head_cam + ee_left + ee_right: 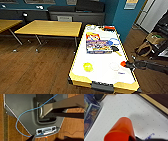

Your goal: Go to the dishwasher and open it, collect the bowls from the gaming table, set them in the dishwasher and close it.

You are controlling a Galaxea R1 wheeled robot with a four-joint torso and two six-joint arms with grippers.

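The gaming table is long and white-topped, with a colourful board-game box in its middle. A pale yellow-green bowl sits on the near left part of the top. My right gripper reaches in from the right over the table's near right edge and is shut on the orange-red bowl. In the right wrist view this bowl shows large and tilted, just above the dotted white tabletop. My left gripper hangs low beside the robot's grey base, over the wooden floor.
A clear round dish lies on the table just left of the orange-red bowl, and a black paddle lies beside the box. Yellow-topped tables stand to the left. Bags sit on the floor at the right. A teal wall rises behind.
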